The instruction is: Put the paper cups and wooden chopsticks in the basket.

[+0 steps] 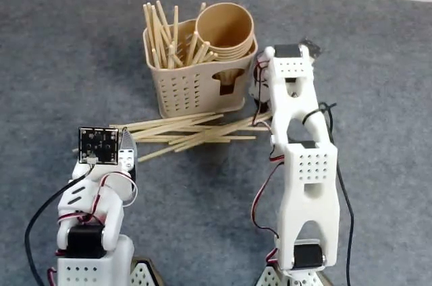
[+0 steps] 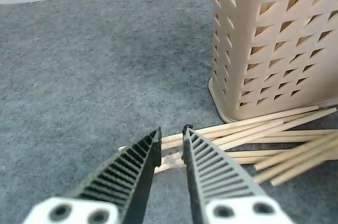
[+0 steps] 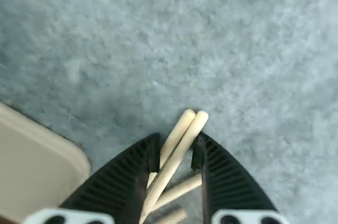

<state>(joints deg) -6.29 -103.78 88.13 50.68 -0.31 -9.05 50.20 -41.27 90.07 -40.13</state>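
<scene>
A beige perforated basket (image 1: 196,90) (image 2: 264,39) holds a stack of paper cups (image 1: 226,26) and several upright wooden chopsticks (image 1: 165,30). More chopsticks (image 1: 189,131) (image 2: 264,134) lie in a loose pile on the carpet in front of it. My left gripper (image 2: 171,134) hovers over the pile's left ends, its jaws a narrow gap apart with nothing held. At the pile's right end, beside the basket's corner (image 3: 31,155), my right gripper (image 3: 174,142) is closing on two chopsticks (image 3: 185,126).
Grey carpet (image 1: 67,63) covers the table, with free room left of the basket and in front of the pile. The right arm (image 1: 290,83) stretches along the basket's right side. A pale wall strip runs along the far edge.
</scene>
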